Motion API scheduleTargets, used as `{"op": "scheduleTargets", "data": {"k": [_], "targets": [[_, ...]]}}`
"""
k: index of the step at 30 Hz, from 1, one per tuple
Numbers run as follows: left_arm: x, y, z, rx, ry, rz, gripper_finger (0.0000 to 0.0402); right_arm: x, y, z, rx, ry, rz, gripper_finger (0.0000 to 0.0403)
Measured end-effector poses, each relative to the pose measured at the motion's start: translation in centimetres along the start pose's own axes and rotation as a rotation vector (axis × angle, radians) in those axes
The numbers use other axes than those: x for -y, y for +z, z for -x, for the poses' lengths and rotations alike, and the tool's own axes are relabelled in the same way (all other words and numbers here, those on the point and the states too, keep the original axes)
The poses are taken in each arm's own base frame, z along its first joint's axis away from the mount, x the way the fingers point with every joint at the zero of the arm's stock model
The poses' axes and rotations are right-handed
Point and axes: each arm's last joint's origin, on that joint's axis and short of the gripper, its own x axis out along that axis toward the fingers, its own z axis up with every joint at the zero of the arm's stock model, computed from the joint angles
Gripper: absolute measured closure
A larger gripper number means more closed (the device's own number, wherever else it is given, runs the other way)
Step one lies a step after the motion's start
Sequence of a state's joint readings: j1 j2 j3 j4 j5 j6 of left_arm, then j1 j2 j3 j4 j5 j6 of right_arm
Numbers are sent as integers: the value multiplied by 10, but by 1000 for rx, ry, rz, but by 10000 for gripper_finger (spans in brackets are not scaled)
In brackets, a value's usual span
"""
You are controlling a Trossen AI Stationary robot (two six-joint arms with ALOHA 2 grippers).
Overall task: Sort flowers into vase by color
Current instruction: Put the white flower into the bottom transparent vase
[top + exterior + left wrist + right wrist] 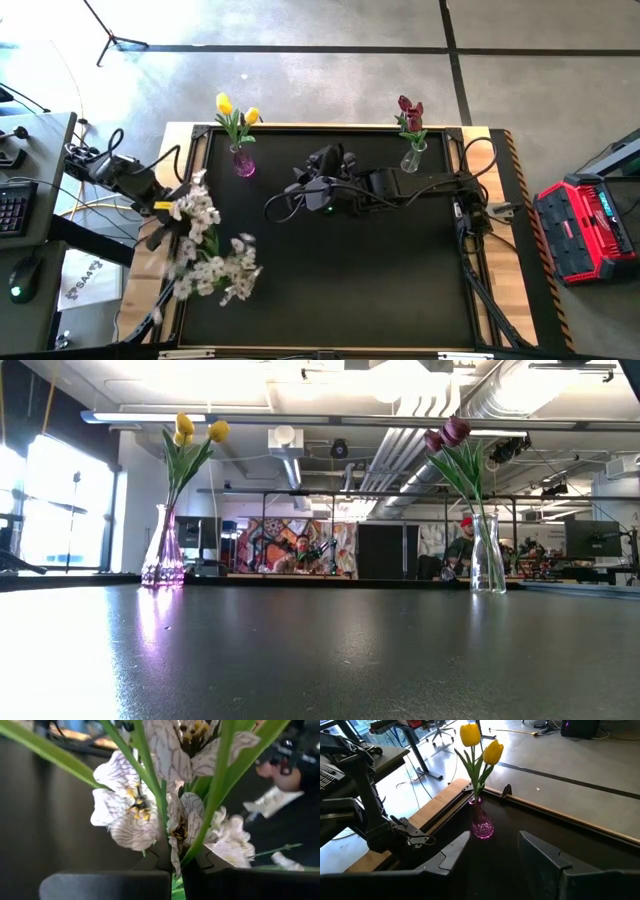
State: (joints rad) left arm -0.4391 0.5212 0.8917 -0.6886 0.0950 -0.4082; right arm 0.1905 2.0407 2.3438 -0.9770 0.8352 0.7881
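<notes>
My left gripper (176, 230) is at the table's left edge, shut on a spray of small white-pinkish blossoms (196, 210); the left wrist view shows the blossoms (131, 810) and green stems right in front of the fingers. More white blossoms (228, 272) are just toward the near edge; whether they lie on the table I cannot tell. Two yellow tulips (236, 110) stand in a pink glass vase (243, 163), and dark red tulips (409, 112) in a clear vase (411, 158), both at the far edge. My right gripper (298, 190) hovers open mid-table, facing the pink vase (482, 826). My left gripper pinches the green stems (176, 879) of the white spray between its two fingers (120, 885). The stems and long leaves run on past the fingertips, with the blossoms spread just beyond them. Whether any part of the spray rests on the table does not show.
The black table mat has a wooden rim (330, 127). Cables (280, 205) trail along the right arm across the middle. A red case (590, 225) sits off the table's right side and a desk with a keyboard (12, 205) off its left.
</notes>
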Motion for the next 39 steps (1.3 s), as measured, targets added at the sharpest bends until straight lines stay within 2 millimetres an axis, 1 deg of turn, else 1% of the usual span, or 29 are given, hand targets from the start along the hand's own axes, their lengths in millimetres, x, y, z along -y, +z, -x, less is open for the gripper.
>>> {"op": "scheduleTargets", "data": {"k": [4, 10, 14, 21, 26, 32, 37, 39], "targets": [[0, -3, -4, -63, -33, -16, 401, 0, 0, 0, -1, -1, 3, 251], [-1, -5, -11, -116, -19, -82, 401, 0, 0, 0, -1, 0, 1, 251], [-3, -8, -15, -170, -16, -157, 401, 0, 0, 0, -1, 1, -1, 251], [-3, -13, -14, -227, -85, -337, 401, 0, -2, 1, -22, 8, -33, 251], [-5, -19, -13, -284, -87, -408, 402, 0, -2, 1, -35, 20, -34, 251], [-10, -30, -21, -305, -85, -418, 401, -1, -2, 1, -43, 30, -42, 251], [-11, -31, -21, -305, -74, -393, 401, -1, -3, 1, -60, 44, -66, 251], [-11, -31, -20, -298, -57, -374, 395, -1, -3, 1, -73, 57, -58, 251]]}}
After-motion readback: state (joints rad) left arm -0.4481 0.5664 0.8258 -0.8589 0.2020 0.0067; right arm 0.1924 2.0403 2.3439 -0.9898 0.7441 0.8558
